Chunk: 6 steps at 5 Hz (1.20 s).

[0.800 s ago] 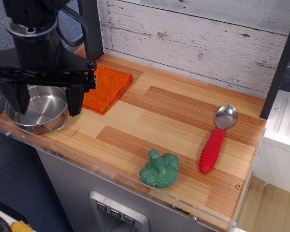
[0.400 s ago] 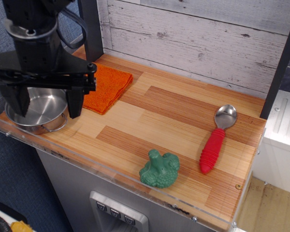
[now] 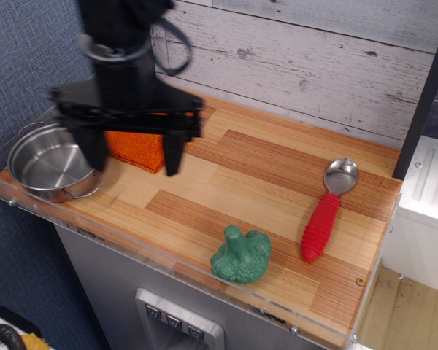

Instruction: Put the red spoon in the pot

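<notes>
The red spoon [image 3: 325, 213] lies on the wooden counter at the right, its ribbed red handle toward the front and its silver bowl toward the wall. The pot [image 3: 50, 164] is a small steel pan with loop handles at the far left front corner, and its inside is bare. My gripper [image 3: 135, 158] hangs above the counter between them, just right of the pot and far left of the spoon. Its two black fingers point down, wide apart, with nothing between them. It looks blurred.
An orange cloth [image 3: 135, 142] lies behind the gripper, partly hidden by it. A green toy broccoli [image 3: 240, 255] sits near the front edge. A clear plastic lip [image 3: 168, 259] runs along the front. A grey plank wall [image 3: 292, 65] stands behind.
My gripper has moved right, from over the pot to over the orange cloth and bare counter. The pot now shows more fully. The spoon and broccoli have not moved.
</notes>
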Tool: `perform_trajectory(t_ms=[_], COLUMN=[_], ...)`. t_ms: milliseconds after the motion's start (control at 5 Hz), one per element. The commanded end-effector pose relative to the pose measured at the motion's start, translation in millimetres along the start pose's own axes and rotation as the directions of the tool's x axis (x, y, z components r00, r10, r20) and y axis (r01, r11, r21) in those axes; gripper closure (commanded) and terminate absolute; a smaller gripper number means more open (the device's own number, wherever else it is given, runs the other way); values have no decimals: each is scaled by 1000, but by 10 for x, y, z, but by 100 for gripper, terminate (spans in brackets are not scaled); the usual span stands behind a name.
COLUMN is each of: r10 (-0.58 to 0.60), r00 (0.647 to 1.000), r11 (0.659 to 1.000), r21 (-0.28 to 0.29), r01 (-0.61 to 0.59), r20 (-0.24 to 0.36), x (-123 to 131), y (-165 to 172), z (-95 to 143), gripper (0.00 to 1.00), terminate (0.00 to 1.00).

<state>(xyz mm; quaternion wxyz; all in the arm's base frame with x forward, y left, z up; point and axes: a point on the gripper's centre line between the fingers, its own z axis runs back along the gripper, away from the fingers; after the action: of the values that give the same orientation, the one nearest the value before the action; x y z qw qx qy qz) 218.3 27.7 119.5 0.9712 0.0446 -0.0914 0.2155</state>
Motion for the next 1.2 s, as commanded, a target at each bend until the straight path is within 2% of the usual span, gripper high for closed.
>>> perform_trajectory(t_ms=[0,200,400,600,1000], r10=[-103,-179,-232,-278,-297], r00=[987,980,970,959,954], r11=[978,966,954,946,942], r21=[-171,-172,-178,-158,-152], r01=[123,192,241,284,299], r20=[124,90,68,61,39], x=[366,430,402,354,254], y=[-719,-1087,-1299,-1457,-1661], z=[-175,-400,-533,-635,-815], gripper=[0,0,0,0,0], terminate=[0,0,0,0,0])
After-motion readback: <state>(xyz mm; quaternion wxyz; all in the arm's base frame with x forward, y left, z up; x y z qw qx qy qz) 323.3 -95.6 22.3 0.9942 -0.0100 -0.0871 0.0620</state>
